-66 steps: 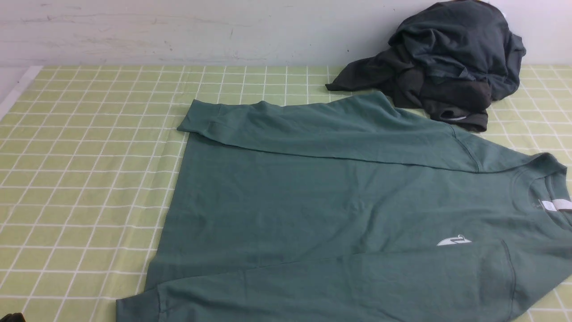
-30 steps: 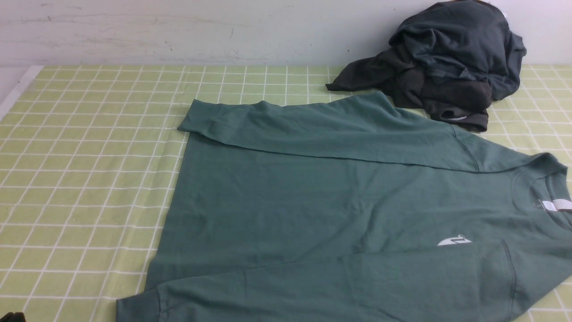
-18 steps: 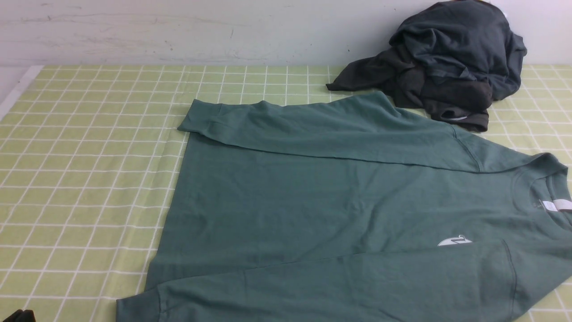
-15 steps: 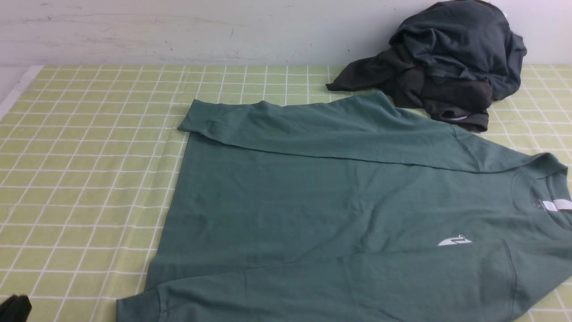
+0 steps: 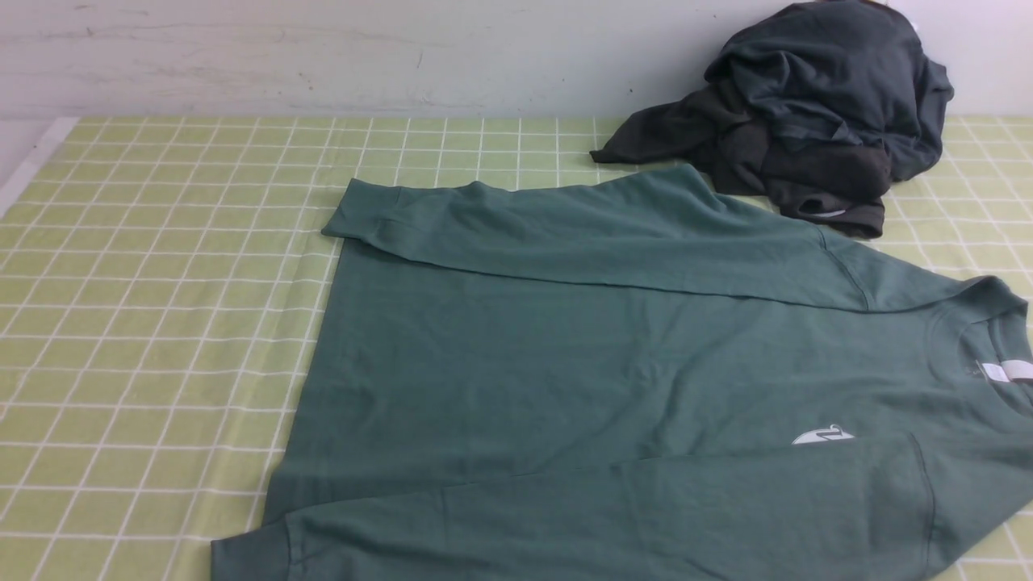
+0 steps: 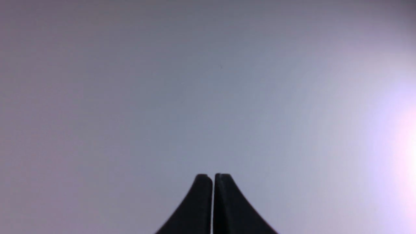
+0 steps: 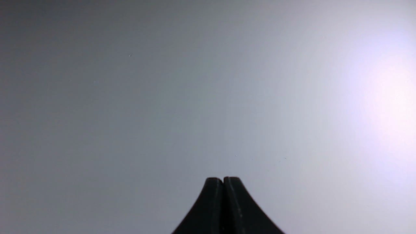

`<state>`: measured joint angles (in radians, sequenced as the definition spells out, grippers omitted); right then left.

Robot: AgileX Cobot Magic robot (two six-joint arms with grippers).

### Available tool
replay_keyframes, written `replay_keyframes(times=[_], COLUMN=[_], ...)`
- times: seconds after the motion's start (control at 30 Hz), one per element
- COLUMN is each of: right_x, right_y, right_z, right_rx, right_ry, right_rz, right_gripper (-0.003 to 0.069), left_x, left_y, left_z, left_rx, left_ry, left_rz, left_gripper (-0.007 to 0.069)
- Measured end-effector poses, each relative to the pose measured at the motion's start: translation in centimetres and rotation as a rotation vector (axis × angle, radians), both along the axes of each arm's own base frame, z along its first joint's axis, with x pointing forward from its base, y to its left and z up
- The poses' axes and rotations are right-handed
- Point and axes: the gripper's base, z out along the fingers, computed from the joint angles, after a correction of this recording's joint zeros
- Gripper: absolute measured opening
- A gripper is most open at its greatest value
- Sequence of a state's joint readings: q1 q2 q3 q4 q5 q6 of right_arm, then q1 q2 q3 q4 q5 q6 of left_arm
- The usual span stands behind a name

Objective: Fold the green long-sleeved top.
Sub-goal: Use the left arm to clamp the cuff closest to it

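your left gripper [image 6: 213,176] sits with its two black fingertips pressed flat together, gripping nothing, and faces a plain pale surface with a bright glare at one side. your right gripper [image 7: 223,178] is the same: tips sealed, nothing between them, a blank grey-white surface ahead and a glow to one side.

out on the table, the green long-sleeved top [image 5: 605,379] lies face up and flat on the yellow-green checked tablecloth [image 5: 161,323], turned sideways. its neck is toward the robot's right and its hem toward the left. it fills the middle and right of the front view and runs off the near edge.

count two sleeves, both laid in over the body. the far sleeve [image 5: 565,230] runs along the far edge with its cuff at the far left corner. the near sleeve [image 5: 605,516] runs along the near edge with its cuff near the bottom of the view.

one small white logo [image 5: 821,436] shows on the chest, just above the near sleeve. one white neck label [image 5: 1005,371] shows inside the collar.

one heap of dark garments [image 5: 807,121] is bunched at the far right against the pale wall [image 5: 323,56], just beside the top's far shoulder. you cannot tell how many pieces are in it.
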<state>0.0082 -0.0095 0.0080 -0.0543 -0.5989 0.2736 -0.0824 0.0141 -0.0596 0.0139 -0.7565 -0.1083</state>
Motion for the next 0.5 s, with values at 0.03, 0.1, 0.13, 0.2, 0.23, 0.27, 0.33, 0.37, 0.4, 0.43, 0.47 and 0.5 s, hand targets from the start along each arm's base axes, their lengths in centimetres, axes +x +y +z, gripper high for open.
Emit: replay_keyframes(times=[0.03,0.1,0.13,0.2,0.23,0.27,0.33,0.37,0.4,0.43,0.47,0.5], right_x=[0.0,0.2,0.5,1.2,2.4,3.2,5.2,6.4,6.6,8.5,8.7,9.7], right_y=[0.0,-0.1,-0.1,-0.1,-0.1,-0.2,-0.2,-0.2,-0.3,-0.3,-0.4,-0.4], right_z=[1.1,4.1,5.3,8.2,9.2,9.8,10.1,9.5,9.3,7.3,7.1,5.1], right_rx=[-0.002,-0.025,-0.039,-0.068,-0.089,-0.098,-0.107,-0.11,-0.111,-0.087,-0.082,-0.049], right_ry=[0.014,0.035,0.046,0.08,0.151,0.198,0.334,0.435,0.457,0.683,0.711,0.912], right_rz=[-0.006,-0.034,-0.049,-0.08,-0.097,-0.103,-0.107,-0.105,-0.105,-0.089,-0.087,-0.071], right_gripper=[-0.0014,-0.0014,-0.0014,-0.0014,-0.0014,-0.0014,-0.0014,-0.0014,-0.0014,-0.0014,-0.0014,-0.0014], left_x=[0.1,0.8,1.3,2.8,4.6,5.7,8.5,9.9,9.9,12.1,12.3,13.4], left_y=[-0.1,-0.5,-0.6,-0.7,-0.7,-0.6,-0.6,-0.6,-0.6,-0.5,-0.5,-0.5], left_z=[2.1,5.7,7.0,9.4,10.1,10.3,9.6,8.6,8.6,6.3,6.0,3.8], left_rx=[0.02,0.095,0.122,0.167,0.177,0.177,0.178,0.168,0.164,0.114,0.097,0.041], left_ry=[0.025,0.121,0.17,0.308,0.422,0.492,0.679,0.794,0.794,1.025,1.054,1.258], left_rz=[0.001,0.022,0.033,0.064,0.074,0.077,0.084,0.084,0.082,0.072,0.065,0.054], left_gripper=[-0.0003,-0.0003,-0.0003,-0.0003,-0.0003,-0.0003,-0.0003,-0.0003,-0.0003,-0.0003,-0.0003,-0.0003])
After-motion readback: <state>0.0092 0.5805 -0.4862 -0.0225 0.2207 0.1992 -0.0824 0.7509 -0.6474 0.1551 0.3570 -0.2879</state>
